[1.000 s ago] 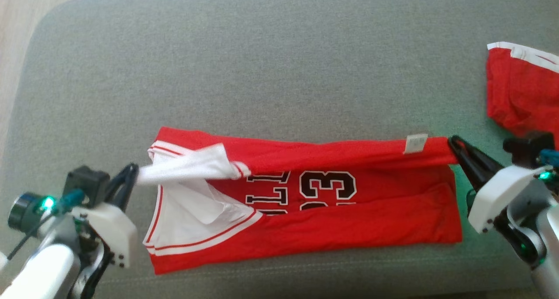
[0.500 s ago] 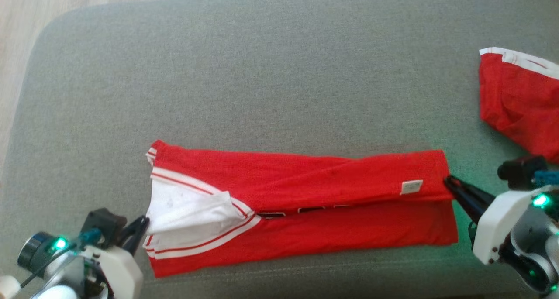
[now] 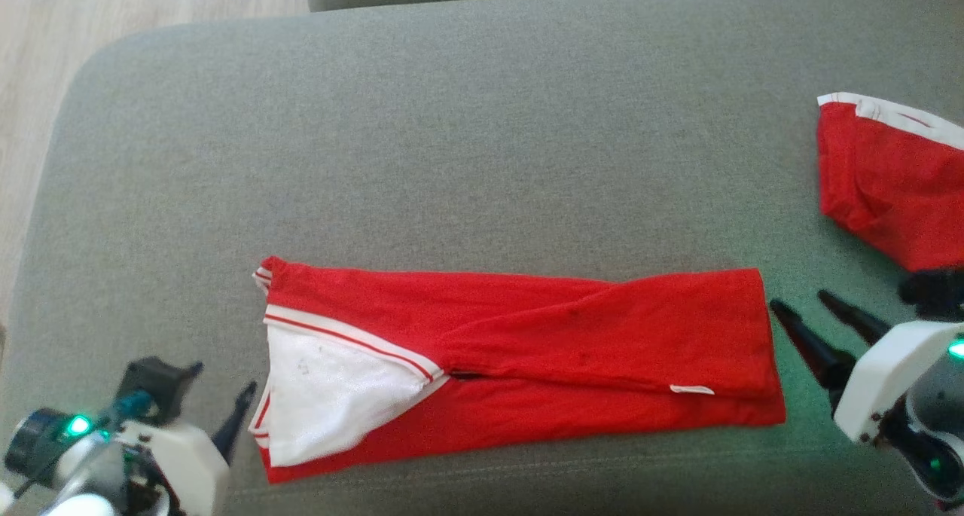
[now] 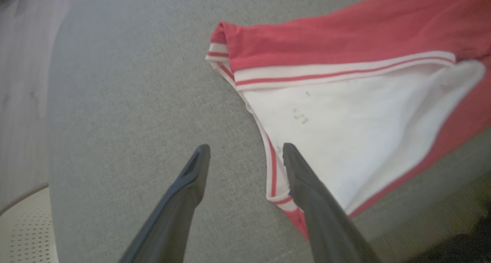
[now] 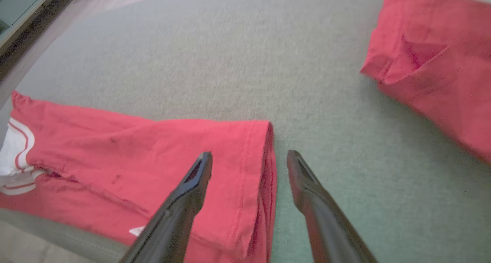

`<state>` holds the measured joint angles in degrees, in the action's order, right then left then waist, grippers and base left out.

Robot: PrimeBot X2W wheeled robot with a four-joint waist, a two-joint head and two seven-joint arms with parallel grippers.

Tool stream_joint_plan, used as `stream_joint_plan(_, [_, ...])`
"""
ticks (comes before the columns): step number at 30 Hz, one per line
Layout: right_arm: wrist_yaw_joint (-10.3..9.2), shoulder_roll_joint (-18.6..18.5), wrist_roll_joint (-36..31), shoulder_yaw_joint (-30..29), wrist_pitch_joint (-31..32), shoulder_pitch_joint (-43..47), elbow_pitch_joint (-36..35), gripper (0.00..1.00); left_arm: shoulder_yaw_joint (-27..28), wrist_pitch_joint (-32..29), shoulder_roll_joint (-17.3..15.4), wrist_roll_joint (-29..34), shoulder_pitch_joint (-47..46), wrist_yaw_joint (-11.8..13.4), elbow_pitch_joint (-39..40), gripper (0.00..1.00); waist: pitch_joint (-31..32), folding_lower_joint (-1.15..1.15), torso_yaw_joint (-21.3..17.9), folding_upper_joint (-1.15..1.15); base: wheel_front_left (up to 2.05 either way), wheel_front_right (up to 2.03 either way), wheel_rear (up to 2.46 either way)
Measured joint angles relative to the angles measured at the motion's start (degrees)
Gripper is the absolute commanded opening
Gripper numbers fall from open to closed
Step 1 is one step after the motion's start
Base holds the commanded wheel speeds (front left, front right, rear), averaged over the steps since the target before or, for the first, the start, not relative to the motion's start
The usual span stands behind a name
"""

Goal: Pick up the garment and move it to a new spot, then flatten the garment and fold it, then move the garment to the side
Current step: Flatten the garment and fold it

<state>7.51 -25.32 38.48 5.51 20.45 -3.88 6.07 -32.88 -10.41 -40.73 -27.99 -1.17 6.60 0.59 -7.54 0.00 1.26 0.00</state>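
While my two claws stand spread wide with nothing pinched in either, the red garment [image 3: 527,335] lies as a long folded band on the near part of the grey cushion [image 3: 452,124], running left to right. My left claw [image 4: 245,149] hovers at the band's left end, where the white lining [image 3: 331,395] shows inside the striped trim. In the left wrist view one finger crosses that trim, though I cannot tell whether it touches the cloth. My right claw [image 3: 800,299] sits just beside the right end, and in the right wrist view its jaws straddle the folded hem, one finger over red cloth, the other over bare cushion. I judge that I am posted one claw to each end because a strip this long keeps square only when both ends are handled together. The jaws stand apart, I think, so the cloth may lie flat under its own weight. The far edge lies turned over toward me, its small white label [image 3: 691,389] near the right end, so one lengthwise fold looks done. A crosswise fold and the move to the side seem yet to come. A second red piece [image 3: 889,184] rests well apart at the far right, likely so the two do not tangle. Wooden floor [image 3: 151,4] shows beyond the cushion's far left corner.
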Motion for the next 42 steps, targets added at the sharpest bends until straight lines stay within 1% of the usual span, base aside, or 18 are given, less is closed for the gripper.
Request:
stream_joint_plan(2, [0.0,1.2,-2.1,-2.0,-1.7,-0.1,-0.4,1.0,1.1,1.8,0.2,0.0,-0.1,1.2,0.1,1.0,0.4,0.0,0.1,0.0,0.0,0.0,0.0])
stream_joint_plan(3, [0.0,3.1,-3.9,-3.8,-4.3,-0.2,-1.2,1.0,2.9,4.6,1.1,0.0,-0.2,3.0,0.2,1.0,0.8,0.0,0.2,0.0,0.0,0.0,0.0])
stream_joint_plan(5, [0.0,5.5,-5.7,-5.0,-7.2,-0.4,-2.6,1.0,5.0,8.3,2.6,0.0,-0.6,5.2,0.4,1.0,1.3,0.0,0.3,0.0,0.0,0.0,0.0])
stream_joint_plan(8, [0.0,9.4,-7.5,-6.2,-11.6,-1.6,-4.3,1.0,8.7,14.5,6.0,-0.4,-1.9,9.0,0.9,1.0,1.9,0.0,0.5,0.0,0.0,0.0,0.0])
stream_joint_plan(11, [0.0,13.0,-9.6,-7.4,-15.9,-3.1,-6.1,1.0,12.1,20.6,10.0,-2.4,-3.1,11.5,1.8,1.0,2.7,0.0,0.6,0.0,0.0,0.0,0.0])
stream_joint_plan(14, [0.0,15.7,-12.3,-7.7,-19.8,-3.4,-7.2,1.0,13.7,23.6,13.4,-3.3,-3.1,12.3,2.6,1.0,3.6,0.0,0.8,0.0,0.0,0.0,0.0])
stream_joint_plan(15, [0.0,15.7,-12.3,-7.7,-19.8,-3.4,-7.2,1.0,13.7,23.6,13.4,-3.3,-3.1,12.3,2.6,1.0,3.6,0.0,0.8,0.0,0.0,0.0,0.0])
stream_joint_plan(20, [0.0,18.2,-17.6,-8.6,-26.7,-2.5,-6.6,1.0,17.9,24.7,19.8,-3.1,-2.2,12.3,4.1,1.0,5.2,0.0,1.3,0.0,0.0,0.0,0.0])
stream_joint_plan(22, [0.0,19.0,-19.2,-8.9,-29.1,-1.0,-6.1,1.0,21.1,24.7,22.8,-0.7,-1.0,12.0,5.6,1.0,5.7,0.0,1.6,0.0,0.0,0.0,0.0])
stream_joint_plan(24, [0.0,20.0,-21.1,-8.8,-31.2,0.5,-5.8,1.0,23.0,25.0,24.8,4.1,0.6,11.1,6.3,1.0,6.1,0.0,1.8,0.0,0.0,0.0,0.0])
stream_joint_plan(25, [0.0,20.4,-22.1,-8.9,-31.9,1.1,-5.5,1.0,23.1,25.1,25.3,6.9,1.6,10.2,6.4,1.0,6.2,0.0,1.8,0.0,0.0,0.0,0.0])
stream_joint_plan(27, [0.0,21.4,-23.4,-9.9,-33.0,1.7,-4.7,1.0,23.8,25.1,27.6,10.5,3.8,8.6,6.4,1.0,6.5,0.0,1.8,0.0,0.0,0.0,0.0])
stream_joint_plan(29, [0.0,21.8,-24.6,-11.0,-33.9,2.4,-4.5,1.0,24.9,25.1,30.6,12.0,5.6,6.8,6.0,1.0,6.6,0.0,1.9,0.0,0.0,0.0,0.0])
stream_joint_plan(30, [0.0,21.9,-25.1,-11.6,-34.3,2.7,-4.4,1.0,25.0,25.1,31.5,12.7,6.3,5.4,5.4,1.0,6.7,0.0,1.9,0.0,0.0,0.0,0.0])
stream_joint_plan(33, [0.0,22.3,-26.7,-12.4,-34.7,4.0,-4.6,1.0,26.3,25.1,33.4,14.8,7.6,1.6,3.3,1.0,6.8,0.0,2.0,0.0,0.0,0.0,0.0])
stream_joint_plan(36, [0.0,22.6,-27.6,-12.5,-34.8,5.1,-4.9,1.0,27.3,25.1,34.6,16.4,8.0,-1.5,1.4,1.0,6.7,0.0,2.1,0.0,0.0,0.0,0.0])
stream_joint_plan(40, [0.0,22.7,-27.1,-12.8,-34.9,5.5,-5.4,1.0,28.8,25.1,35.9,17.9,8.0,-4.7,0.3,1.0,6.6,0.0,2.0,0.0,0.0,0.0,0.0])
stream_joint_plan(42, [0.0,22.7,-26.8,-12.8,-34.9,5.5,-5.5,1.0,29.5,25.1,36.4,18.4,8.0,-5.7,-0.2,1.0,6.5,0.0,2.0,0.0,0.0,0.0,0.0])
